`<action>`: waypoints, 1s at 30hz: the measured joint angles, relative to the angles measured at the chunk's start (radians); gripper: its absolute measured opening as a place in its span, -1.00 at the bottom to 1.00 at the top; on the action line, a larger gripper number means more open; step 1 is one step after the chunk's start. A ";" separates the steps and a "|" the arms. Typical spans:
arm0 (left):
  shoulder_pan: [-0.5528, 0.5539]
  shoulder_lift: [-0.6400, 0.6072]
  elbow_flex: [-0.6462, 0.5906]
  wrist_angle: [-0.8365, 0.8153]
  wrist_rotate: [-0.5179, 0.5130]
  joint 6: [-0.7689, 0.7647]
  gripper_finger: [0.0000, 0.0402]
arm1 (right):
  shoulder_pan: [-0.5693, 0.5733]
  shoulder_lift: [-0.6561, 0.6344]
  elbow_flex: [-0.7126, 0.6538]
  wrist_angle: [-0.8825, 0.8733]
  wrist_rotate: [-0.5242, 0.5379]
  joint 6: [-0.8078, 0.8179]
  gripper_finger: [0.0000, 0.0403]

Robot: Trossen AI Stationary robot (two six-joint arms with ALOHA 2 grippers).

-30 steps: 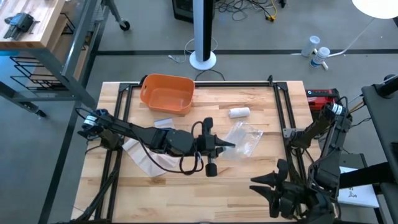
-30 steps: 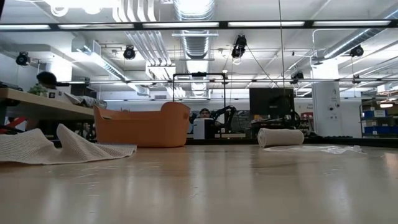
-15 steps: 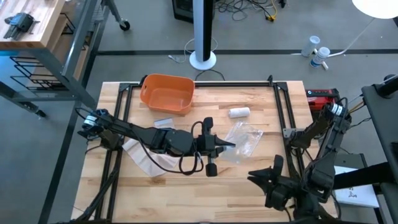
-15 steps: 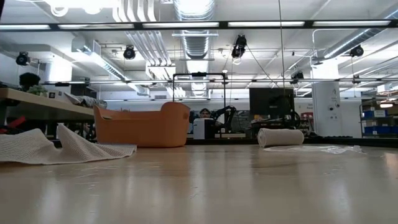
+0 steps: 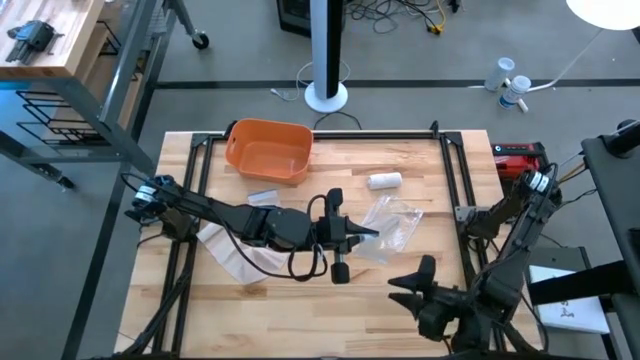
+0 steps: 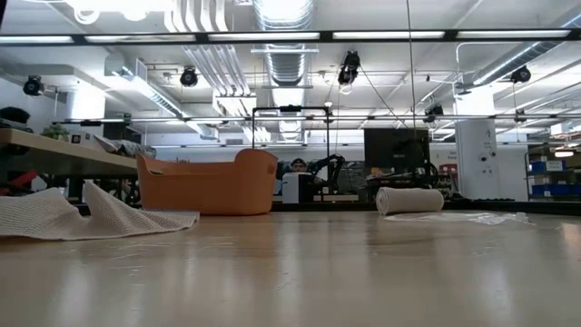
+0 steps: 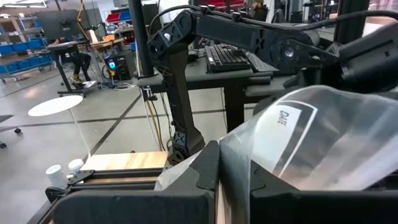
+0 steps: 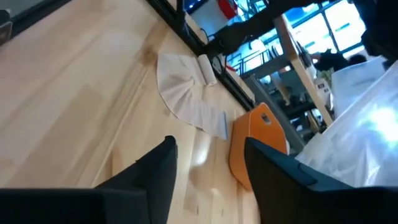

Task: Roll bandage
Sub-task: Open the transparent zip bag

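An unrolled white bandage [image 5: 228,250] lies flat on the table's left half, partly under my left arm; in the right wrist view its strip [image 8: 186,99] ends in a small roll [image 8: 206,68]. A rolled bandage [image 5: 384,181] lies on its side farther back. A clear plastic bag [image 5: 395,222] is held up above the table's middle. My left gripper [image 5: 368,235] reaches level toward the table's right and is open around the bag's left edge. My right gripper [image 5: 408,286] hangs open near the front right, with nothing between its fingers [image 8: 163,163]. My left gripper meets the plastic bag at its near-left edge [image 7: 244,163], coming level from the table's left. The film bulges up over the fingertips and lies between them. The rest of the bag is up off the table.
An orange bin [image 5: 268,150] stands at the far left of the table. A black frame [image 5: 452,180] runs along the table's sides. Bare wood lies between the bag and the near edge.
My right gripper has moved toward the table's left edge and a little toward the far edge, in over the table's front right. It stays open.
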 joint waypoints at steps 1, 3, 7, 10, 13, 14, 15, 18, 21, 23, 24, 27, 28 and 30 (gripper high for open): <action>0.000 0.000 0.000 0.000 0.000 0.000 -1.00 | 0.000 0.002 0.000 0.000 0.000 0.015 -0.08; 0.000 0.000 0.000 0.000 0.000 0.000 -1.00 | -0.003 0.003 0.000 0.010 0.000 0.038 -0.06; 0.000 0.000 0.000 -0.001 0.000 0.000 -1.00 | -0.005 0.003 0.001 0.100 0.001 0.047 -0.07; 0.000 0.000 0.000 -0.002 0.000 0.000 -1.00 | -0.005 0.002 0.003 0.169 0.001 -0.002 -0.10; 0.000 0.000 0.000 -0.002 0.000 0.000 -1.00 | -0.004 0.002 0.003 0.102 0.071 -0.004 -0.13; 0.000 0.000 0.000 -0.002 0.001 -0.003 -1.00 | -0.003 0.001 0.003 0.040 0.143 0.025 -0.13; 0.000 0.000 0.000 -0.002 0.001 -0.006 -1.00 | 0.000 0.001 0.003 -0.032 0.217 0.073 -0.13; 0.000 0.000 0.000 -0.003 0.001 -0.022 -1.00 | 0.010 0.000 0.000 -0.267 0.376 0.323 -0.13; 0.000 0.000 0.000 -0.003 0.001 -0.024 -1.00 | 0.012 0.014 -0.017 -0.375 0.405 0.475 -0.13; 0.000 0.000 0.000 -0.003 0.001 -0.025 -1.00 | 0.009 0.034 -0.032 -0.369 0.408 0.473 -0.14; 0.001 0.001 0.000 -0.003 0.001 -0.026 -1.00 | 0.004 0.048 -0.034 -0.364 0.416 0.453 -0.14; 0.001 0.001 0.000 0.000 0.001 -0.026 -1.00 | -0.004 0.101 -0.035 -0.360 0.469 0.393 -0.15; 0.001 0.001 0.000 0.001 0.001 -0.026 -1.00 | -0.005 0.122 -0.035 -0.357 0.495 0.383 -0.15; 0.001 0.001 0.000 0.002 0.001 -0.026 -1.00 | -0.013 0.161 -0.027 -0.345 0.502 0.338 -0.15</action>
